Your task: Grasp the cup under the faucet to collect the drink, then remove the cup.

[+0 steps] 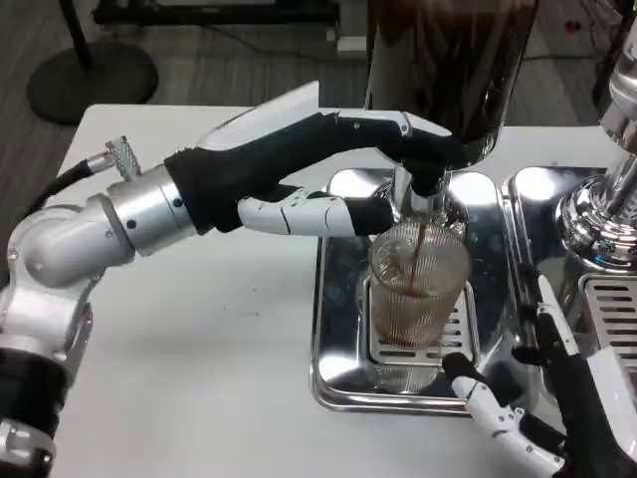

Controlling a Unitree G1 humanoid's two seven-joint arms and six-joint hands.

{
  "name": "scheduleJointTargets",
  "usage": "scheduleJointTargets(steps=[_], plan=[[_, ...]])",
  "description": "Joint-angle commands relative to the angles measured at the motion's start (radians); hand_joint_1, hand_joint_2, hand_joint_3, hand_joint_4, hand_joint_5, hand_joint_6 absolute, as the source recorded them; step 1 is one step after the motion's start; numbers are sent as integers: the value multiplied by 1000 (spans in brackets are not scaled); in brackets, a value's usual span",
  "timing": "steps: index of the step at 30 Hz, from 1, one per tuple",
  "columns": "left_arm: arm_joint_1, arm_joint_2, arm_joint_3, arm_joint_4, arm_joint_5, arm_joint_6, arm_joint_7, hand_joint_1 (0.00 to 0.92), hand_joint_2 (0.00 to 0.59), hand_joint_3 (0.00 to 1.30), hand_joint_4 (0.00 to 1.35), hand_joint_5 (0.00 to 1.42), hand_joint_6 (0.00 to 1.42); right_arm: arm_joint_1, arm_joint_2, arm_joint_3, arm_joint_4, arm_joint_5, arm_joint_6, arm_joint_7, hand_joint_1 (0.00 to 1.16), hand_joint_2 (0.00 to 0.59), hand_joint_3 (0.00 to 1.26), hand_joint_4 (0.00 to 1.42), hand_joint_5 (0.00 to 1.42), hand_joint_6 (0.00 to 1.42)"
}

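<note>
Cup [418, 289] under faucet [426, 194], left hand [328, 169] at lever, dark stream inside.

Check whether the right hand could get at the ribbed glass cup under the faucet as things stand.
Probably yes. The right hand sits open just beside the ribbed glass cup, with bare steel drip tray between them. The left hand works the faucet above, not blocking that side.

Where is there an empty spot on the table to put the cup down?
The white table is bare left of the silver tray, below the left robot hand. It's crowded around the cup under the faucet, and the right robot hand sits by the tray's right edge.
</note>
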Motion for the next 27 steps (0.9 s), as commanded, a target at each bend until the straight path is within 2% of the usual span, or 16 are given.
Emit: scheduleJointTargets(steps=[1, 9, 11, 14, 27], plan=[[21, 7, -25, -23, 2, -6, -35, 0, 73, 300, 270, 259, 275, -30, 3, -6, -12, 13, 36, 32, 456, 221, 0, 0, 44, 252], [26, 6, -25, -32, 3, -1, -36, 0, 73, 300, 270, 259, 275, -89, 14, 7, 12, 28, 58, 58, 475, 211, 0, 0, 0, 217], [26, 6, -26, -33, 3, 2, -36, 0, 76, 300, 270, 258, 275, -108, 17, 7, 32, 36, 53, 59, 476, 211, 0, 0, 0, 215], [26, 5, -26, -34, 3, 2, -36, 0, 80, 300, 270, 258, 275, -134, 18, 8, 61, 49, 44, 60, 491, 196, 0, 0, 0, 139], [30, 8, -26, -36, -1, 6, -43, 0, 85, 302, 276, 258, 275, -250, 25, 14, 161, 82, 78, 96, 488, 187, 0, 0, 0, 99]])
